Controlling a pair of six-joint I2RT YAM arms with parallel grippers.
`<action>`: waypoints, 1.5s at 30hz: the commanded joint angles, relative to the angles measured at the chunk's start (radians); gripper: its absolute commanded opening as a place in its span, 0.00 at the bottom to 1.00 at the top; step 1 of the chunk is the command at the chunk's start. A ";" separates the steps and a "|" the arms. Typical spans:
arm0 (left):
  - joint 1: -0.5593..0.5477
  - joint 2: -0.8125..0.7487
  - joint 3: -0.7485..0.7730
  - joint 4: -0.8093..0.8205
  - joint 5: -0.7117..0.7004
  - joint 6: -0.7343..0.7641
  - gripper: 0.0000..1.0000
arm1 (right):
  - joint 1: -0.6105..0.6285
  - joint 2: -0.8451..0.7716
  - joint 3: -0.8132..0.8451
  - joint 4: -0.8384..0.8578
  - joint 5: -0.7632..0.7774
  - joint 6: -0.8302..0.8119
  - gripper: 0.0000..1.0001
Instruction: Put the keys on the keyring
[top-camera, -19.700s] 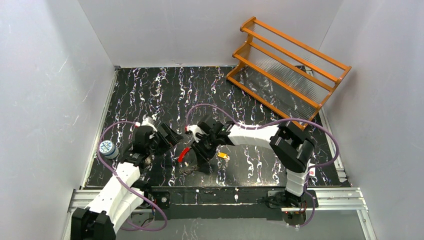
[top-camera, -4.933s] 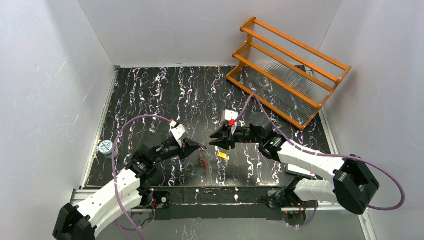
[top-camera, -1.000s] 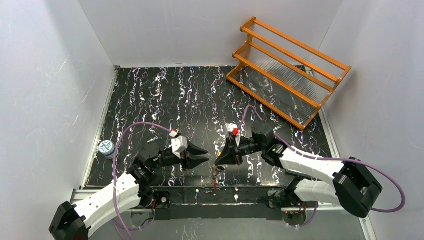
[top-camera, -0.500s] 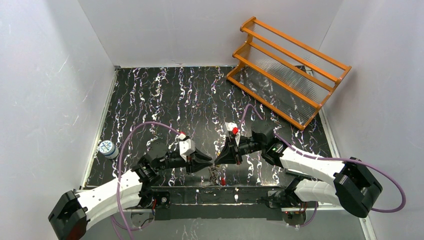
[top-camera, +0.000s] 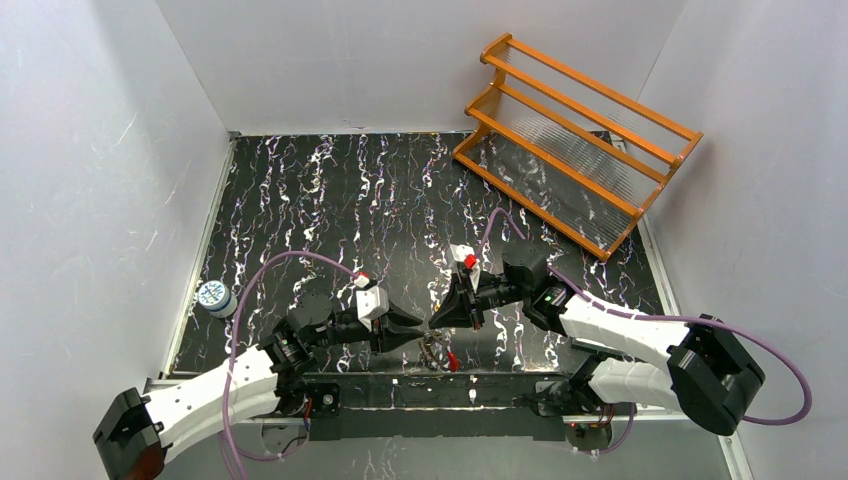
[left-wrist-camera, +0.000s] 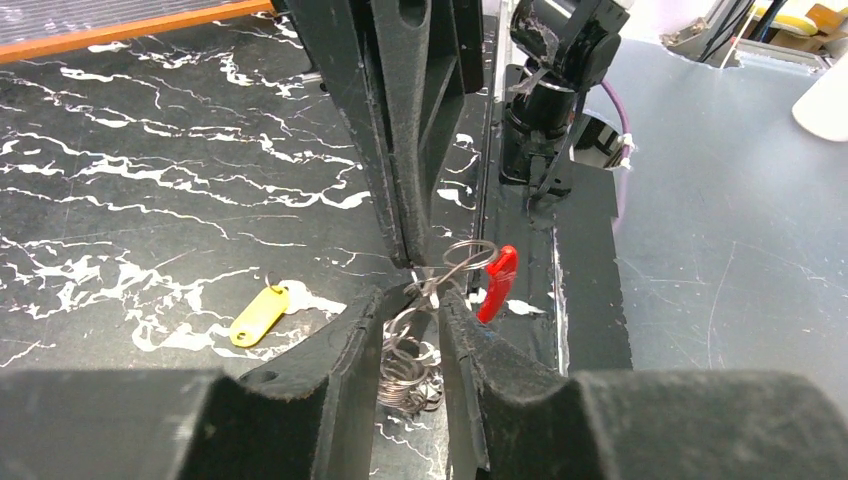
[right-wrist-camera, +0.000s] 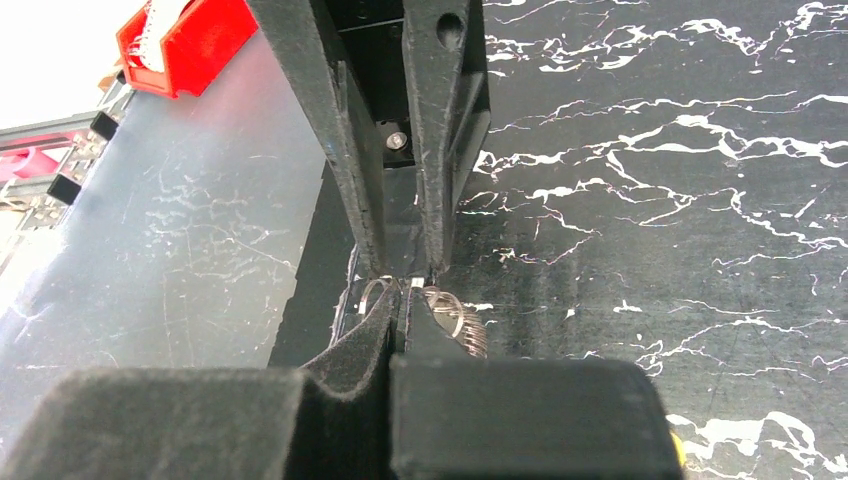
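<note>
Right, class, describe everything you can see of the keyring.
The keyring is a thin, silvery wire loop, metal by its look, with a short red section. It sits near the front of the table, pinched at its top by the shut right gripper. The wire runs down between the slightly parted fingers of the left gripper; contact there is unclear. Silvery coils bunch beneath.

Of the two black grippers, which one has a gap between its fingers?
The left gripper: its fingers stand apart. The right gripper is pinched shut on the thin silver wire keyring with a red section.
</note>
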 joint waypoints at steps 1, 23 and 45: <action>-0.008 -0.010 -0.004 -0.013 -0.004 -0.003 0.26 | 0.003 -0.020 0.051 0.021 0.011 0.001 0.01; -0.041 0.077 -0.001 0.102 -0.078 -0.067 0.27 | 0.002 -0.014 0.062 0.024 0.006 0.012 0.01; -0.057 -0.031 0.141 -0.240 -0.207 0.146 0.00 | 0.003 -0.144 0.067 0.001 0.159 -0.029 0.64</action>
